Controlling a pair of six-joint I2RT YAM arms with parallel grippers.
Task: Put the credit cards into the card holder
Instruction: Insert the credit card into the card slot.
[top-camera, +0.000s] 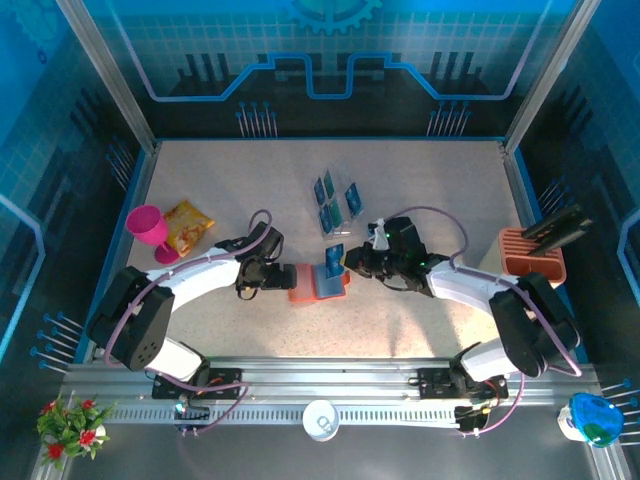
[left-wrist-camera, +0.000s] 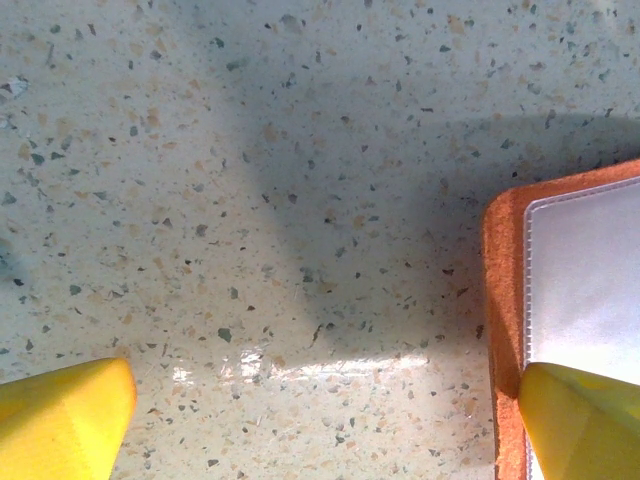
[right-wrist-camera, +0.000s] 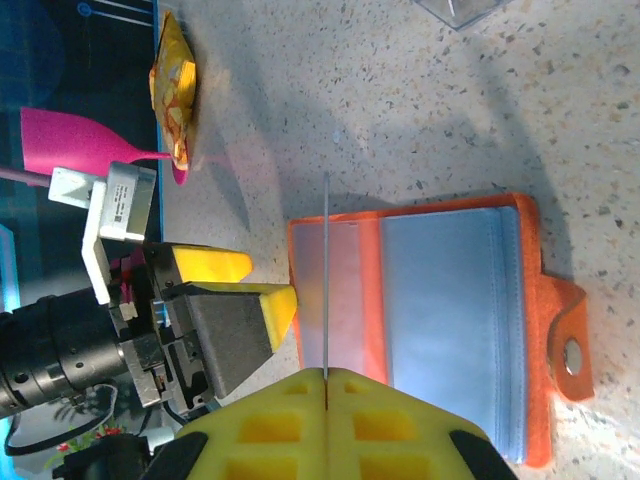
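Starting with the card holder (top-camera: 320, 285): spread open and flat mid-table, grey-blue pockets facing up. Right above it, one credit card (right-wrist-camera: 326, 260) held edge-on, clamped tight in the right gripper (right-wrist-camera: 326, 375). Looks like the insertion step, card not in a pocket yet.

Left gripper (left-wrist-camera: 325, 420) splayed wide, gripping nothing, one finger over the holder's edge. Maybe pinning it, hard to tell actual contact.

Next up: probably lining the card's edge with a pocket mouth and sliding in low without shoving the holder.

More credit cards (top-camera: 328, 190) in the clear rack (top-camera: 340, 212) just behind. Pale speckled table (top-camera: 430, 180), pink cup (top-camera: 148, 228) and snack bag (top-camera: 188, 225) off left, orange slotted box (top-camera: 530, 258) right, blue panels all round.
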